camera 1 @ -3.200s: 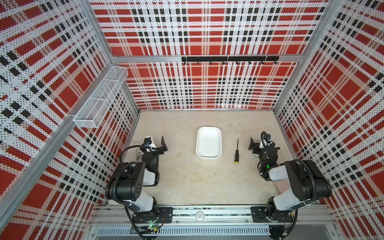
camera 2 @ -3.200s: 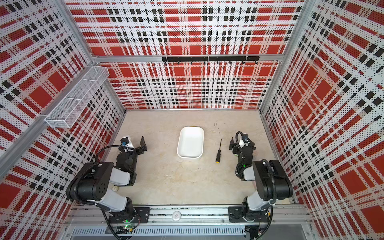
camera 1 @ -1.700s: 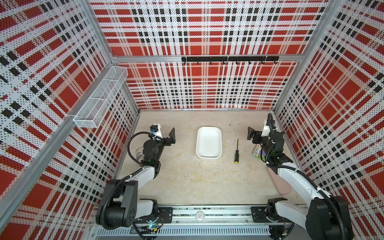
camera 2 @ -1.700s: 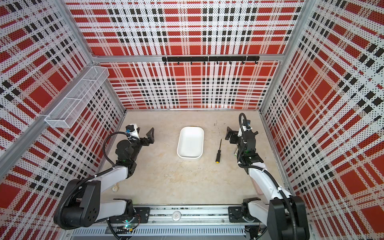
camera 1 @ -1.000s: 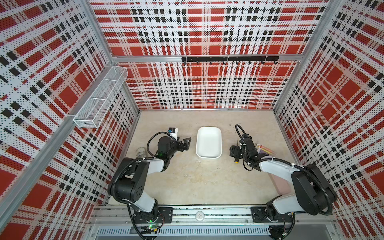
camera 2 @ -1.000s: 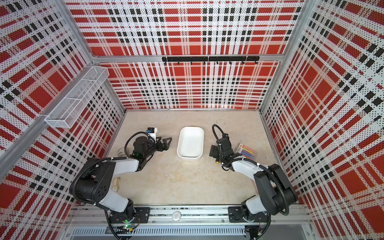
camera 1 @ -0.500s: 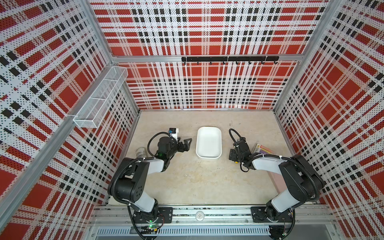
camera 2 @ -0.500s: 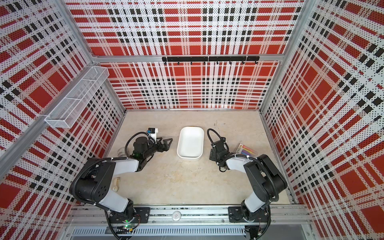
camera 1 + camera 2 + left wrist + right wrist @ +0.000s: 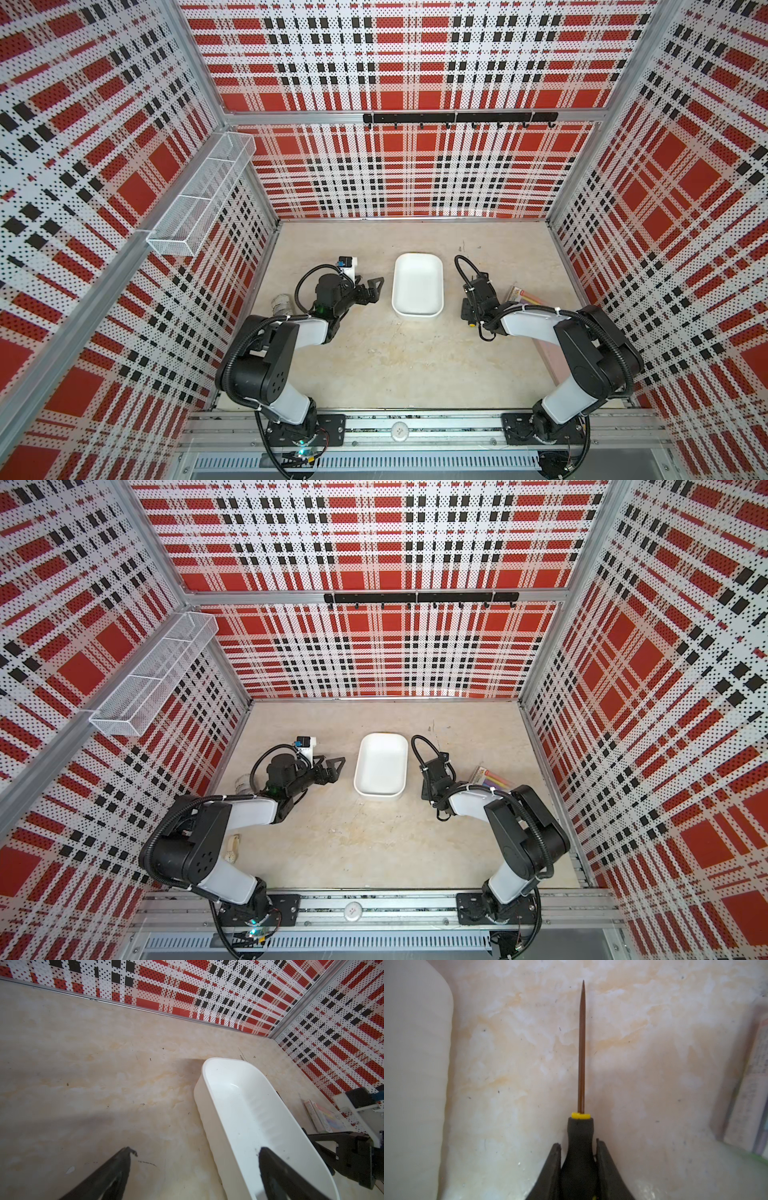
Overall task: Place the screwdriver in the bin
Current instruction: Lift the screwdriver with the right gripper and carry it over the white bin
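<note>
The screwdriver lies on the table to the right of the white bin, its thin shaft pointing toward the back wall. My right gripper is shut on its black handle, a finger pressed against each side. In a top view only the yellow butt end of the screwdriver peeks out under the right gripper. The bin is empty and also shows in the wrist views. My left gripper stands open at the bin's left wall, holding nothing.
A flat pack with coloured stripes lies right of the right gripper. A roll of tape sits by the left wall, and a small cream object beside the left arm. A wire basket hangs on the left wall.
My right gripper has come down on the screwdriver and shut on its handle. The left arm has stayed by the bin over the last second.
</note>
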Controlling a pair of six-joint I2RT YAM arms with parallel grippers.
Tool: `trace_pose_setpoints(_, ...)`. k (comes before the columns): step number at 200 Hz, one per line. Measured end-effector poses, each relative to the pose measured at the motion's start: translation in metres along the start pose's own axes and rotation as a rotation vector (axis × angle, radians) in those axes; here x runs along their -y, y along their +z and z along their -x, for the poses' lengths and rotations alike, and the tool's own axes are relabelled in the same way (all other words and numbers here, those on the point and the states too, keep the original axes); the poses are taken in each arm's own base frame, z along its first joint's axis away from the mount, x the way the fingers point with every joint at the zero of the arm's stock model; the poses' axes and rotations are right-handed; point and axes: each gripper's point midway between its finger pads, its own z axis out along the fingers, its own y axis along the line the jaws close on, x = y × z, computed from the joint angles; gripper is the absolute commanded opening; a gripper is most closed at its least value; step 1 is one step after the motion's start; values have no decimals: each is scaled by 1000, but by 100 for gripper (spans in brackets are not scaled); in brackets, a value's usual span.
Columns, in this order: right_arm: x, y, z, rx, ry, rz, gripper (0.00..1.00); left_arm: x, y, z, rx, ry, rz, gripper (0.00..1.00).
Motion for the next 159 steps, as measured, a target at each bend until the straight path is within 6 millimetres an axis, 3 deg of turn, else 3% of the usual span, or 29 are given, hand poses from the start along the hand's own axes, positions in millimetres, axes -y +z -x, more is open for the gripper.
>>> trace_pose_setpoints(26,1,0,-1,-3,-2,-5,0,-1,-1,0,0,-2,0,98)
trace_pose_setpoints(70,2,-14,5,6,3,-1,0,-2,-1,1,-1,-5,-6,98)
trace_pose_setpoints(126,-18,-75,67,165,117,116,0,-3,-2,1,-1,-7,-8,98)
trace_pose_setpoints(159,-56,-116,104,257,139,209,0,-2,-2,1,-2,-8,-13,98)
